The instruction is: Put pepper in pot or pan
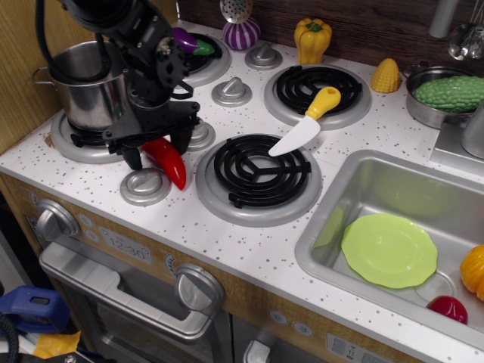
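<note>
Red pepper point(168, 159) lies between open gripper point(156, 150) fingers.

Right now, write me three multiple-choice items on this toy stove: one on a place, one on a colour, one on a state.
1. Where does the toy knife lie?
A. in the sink
B. across two burners
C. inside the pot

2. What colour is the plate in the sink?
A. light green
B. red
C. purple

3. How does the gripper stand to the pepper?
A. far off above the sink
B. low, with its jaws either side of the pepper's upper end
C. inside the pot

Key: 1 B, its blade tip rests on the front burner and its yellow handle on the rear one. 2 A, it is pale lime. 3 B, the dark jaws flank the pepper's top.
</note>
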